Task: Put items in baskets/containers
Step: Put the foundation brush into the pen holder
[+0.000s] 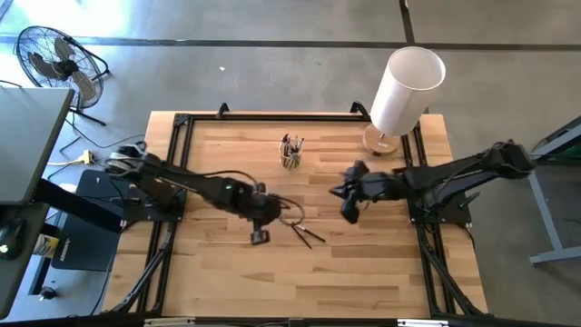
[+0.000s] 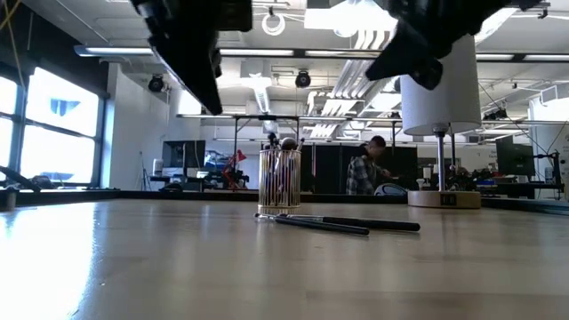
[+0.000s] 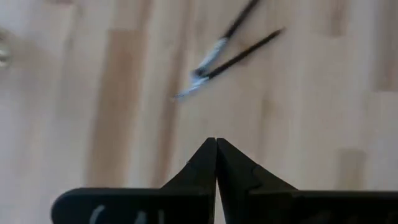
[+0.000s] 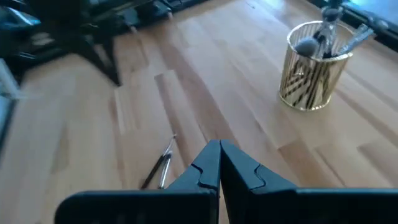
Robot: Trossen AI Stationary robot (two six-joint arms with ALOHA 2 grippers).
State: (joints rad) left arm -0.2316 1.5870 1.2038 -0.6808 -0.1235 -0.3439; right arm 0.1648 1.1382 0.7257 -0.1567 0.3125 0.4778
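No legible writing on cup [image 2: 279, 182] or 2 brushes [image 2: 342, 223]

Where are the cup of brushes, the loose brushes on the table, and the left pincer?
cup [image 4: 314, 74], right wrist view, middle of its striped wall.
loose brushes [image 2: 342, 222], low view, mid-handle of the pair lying on the table.
left pincer [image 3: 216, 146], left wrist view, where its shut fingertips meet.

Two dark, matte black jointed arms entering from frame left and right, thin black cables looping along the left one. Left gripper [image 3: 216, 149] and right gripper [image 4: 219, 151]: black angular fingers with notched inner edges.
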